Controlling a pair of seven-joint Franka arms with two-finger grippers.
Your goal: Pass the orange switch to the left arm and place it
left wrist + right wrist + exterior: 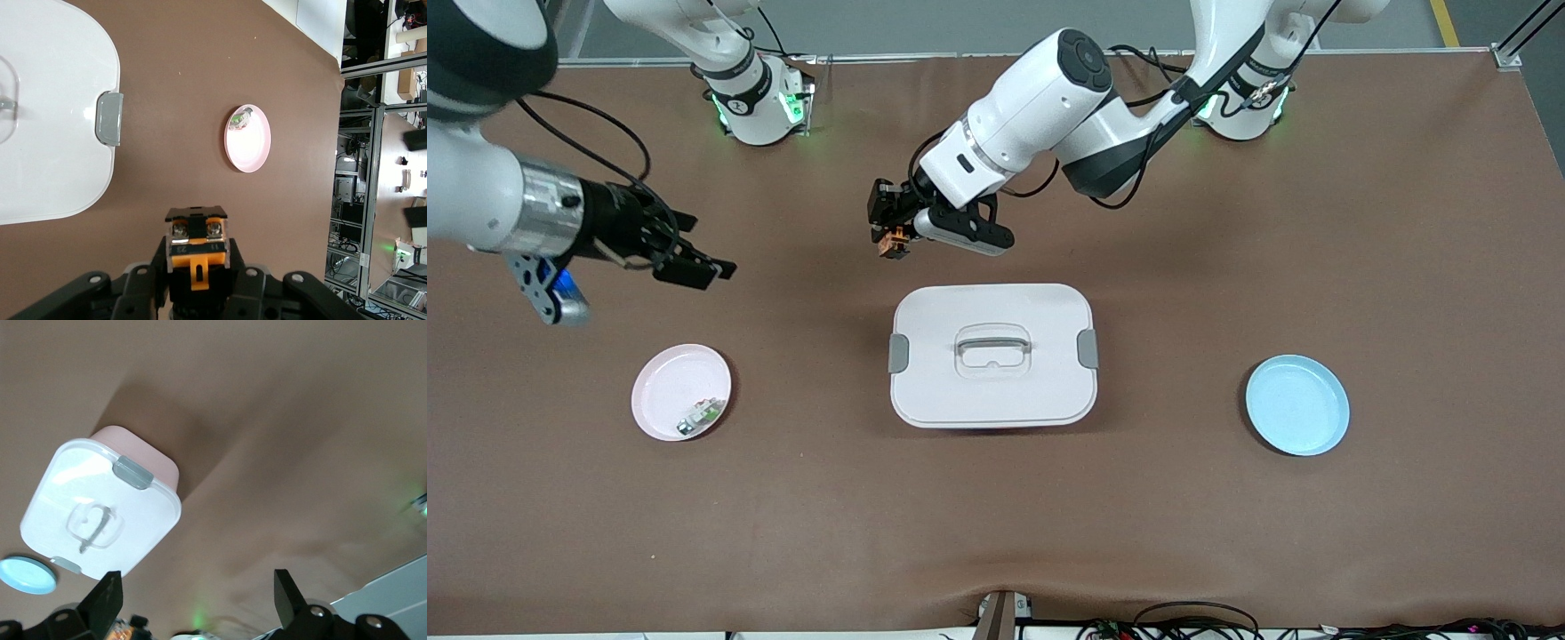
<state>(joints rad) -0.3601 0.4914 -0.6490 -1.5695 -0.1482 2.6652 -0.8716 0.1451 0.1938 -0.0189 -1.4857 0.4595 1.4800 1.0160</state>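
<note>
My left gripper (891,233) is shut on the orange switch (893,244), a small black part with an orange end, held up over bare table just off the bases' side of the white box (992,356). In the left wrist view the switch (197,250) sits between the jaws with its screw end pointing outward, and the box (53,133) lies off to one side. My right gripper (707,244) hangs open and empty over the table toward the right arm's end. Its wrist view shows two spread fingers (107,603) and the box (100,513) well apart from them.
A pink plate (680,391) holding a small white-and-green part (701,416) lies toward the right arm's end. A blue plate (1296,404) lies toward the left arm's end. The lidded box with grey latches stands between the two plates. Cables run along the table's front edge.
</note>
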